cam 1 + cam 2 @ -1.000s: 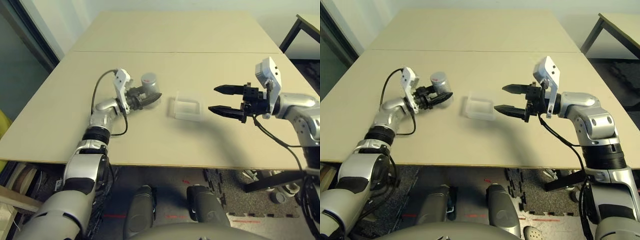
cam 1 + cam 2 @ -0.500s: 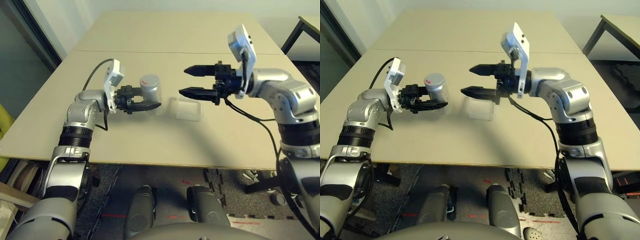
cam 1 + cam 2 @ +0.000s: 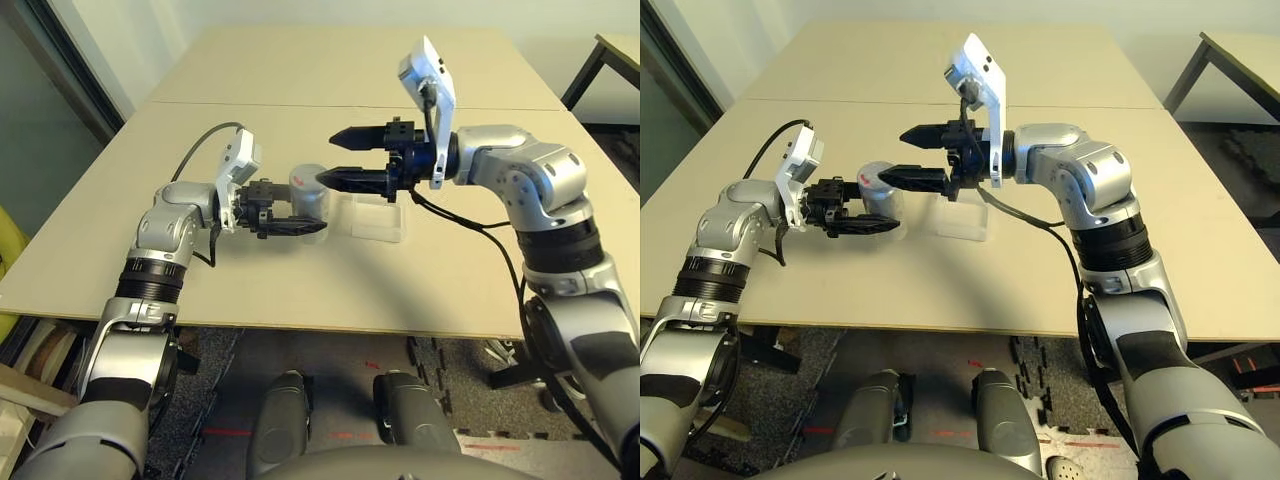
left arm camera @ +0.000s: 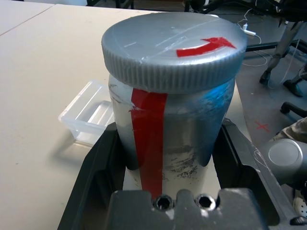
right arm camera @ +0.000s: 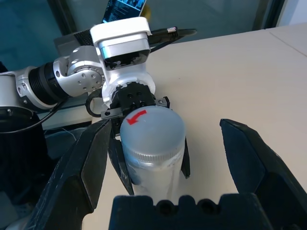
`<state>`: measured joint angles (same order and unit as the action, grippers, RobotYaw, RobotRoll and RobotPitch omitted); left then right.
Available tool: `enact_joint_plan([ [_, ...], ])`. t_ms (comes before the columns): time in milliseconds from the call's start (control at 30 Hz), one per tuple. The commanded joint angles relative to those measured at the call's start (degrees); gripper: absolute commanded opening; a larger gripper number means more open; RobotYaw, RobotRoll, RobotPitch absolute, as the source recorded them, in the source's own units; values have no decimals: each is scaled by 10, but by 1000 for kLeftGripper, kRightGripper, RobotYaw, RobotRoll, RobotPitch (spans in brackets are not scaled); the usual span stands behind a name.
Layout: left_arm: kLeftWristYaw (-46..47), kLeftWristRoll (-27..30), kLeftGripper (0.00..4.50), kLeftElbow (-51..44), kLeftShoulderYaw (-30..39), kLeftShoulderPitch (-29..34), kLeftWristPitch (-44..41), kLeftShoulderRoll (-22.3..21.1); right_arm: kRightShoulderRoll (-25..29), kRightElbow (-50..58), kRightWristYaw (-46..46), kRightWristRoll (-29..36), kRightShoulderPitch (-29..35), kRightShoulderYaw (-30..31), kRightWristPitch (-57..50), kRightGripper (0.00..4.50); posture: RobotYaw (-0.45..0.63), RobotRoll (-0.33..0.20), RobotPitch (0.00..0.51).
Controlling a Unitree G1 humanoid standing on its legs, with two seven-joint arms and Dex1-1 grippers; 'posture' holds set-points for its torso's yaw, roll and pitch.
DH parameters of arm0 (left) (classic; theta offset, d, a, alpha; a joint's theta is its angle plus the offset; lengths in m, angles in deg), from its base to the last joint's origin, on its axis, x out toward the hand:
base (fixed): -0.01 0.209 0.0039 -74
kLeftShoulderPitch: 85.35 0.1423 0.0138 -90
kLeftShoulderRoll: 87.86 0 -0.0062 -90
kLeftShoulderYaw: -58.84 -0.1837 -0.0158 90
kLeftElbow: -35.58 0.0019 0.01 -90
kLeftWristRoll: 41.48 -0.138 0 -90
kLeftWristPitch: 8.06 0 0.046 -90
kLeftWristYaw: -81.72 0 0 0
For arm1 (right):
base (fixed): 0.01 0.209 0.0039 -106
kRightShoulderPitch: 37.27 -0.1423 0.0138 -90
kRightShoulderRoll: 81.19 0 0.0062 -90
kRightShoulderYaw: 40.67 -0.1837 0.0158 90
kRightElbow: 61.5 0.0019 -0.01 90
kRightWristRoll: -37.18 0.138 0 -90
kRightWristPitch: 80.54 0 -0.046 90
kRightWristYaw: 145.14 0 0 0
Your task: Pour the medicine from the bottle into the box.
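My left gripper (image 3: 300, 226) clamps the silver-grey, red-striped capped bottle (image 4: 168, 120), left of the clear plastic box (image 3: 375, 217). I'd centre my wide-open right gripper (image 5: 165, 158) around the cap (image 5: 152, 130) before closing.

Capped silver bottle (image 4: 168, 120) beside clear box (image 3: 376, 217)

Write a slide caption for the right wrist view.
Open right claw around the capped bottle, which the left claw holds.

The dull silver-grey metallic bottle (image 4: 168, 124) has a ribbed matt cap (image 4: 172, 48); the clear glossy plastic box (image 4: 91, 112) lies on the smooth matt beige desk (image 3: 330, 70).
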<state>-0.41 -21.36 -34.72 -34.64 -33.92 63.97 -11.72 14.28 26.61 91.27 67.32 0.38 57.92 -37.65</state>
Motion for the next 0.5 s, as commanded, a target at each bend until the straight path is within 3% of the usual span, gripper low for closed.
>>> enact_joint_plan([
  [33, 6, 6, 2819, -29, -3, 8, -1, -4, -7, -1, 11, 0, -4, 14, 4, 4500, -72, 0, 50],
  [500, 17, 16, 2819, -55, 2, 19, -6, -10, -18, -11, 34, 1, -11, 24, 1, 4500, -53, 0, 43],
])
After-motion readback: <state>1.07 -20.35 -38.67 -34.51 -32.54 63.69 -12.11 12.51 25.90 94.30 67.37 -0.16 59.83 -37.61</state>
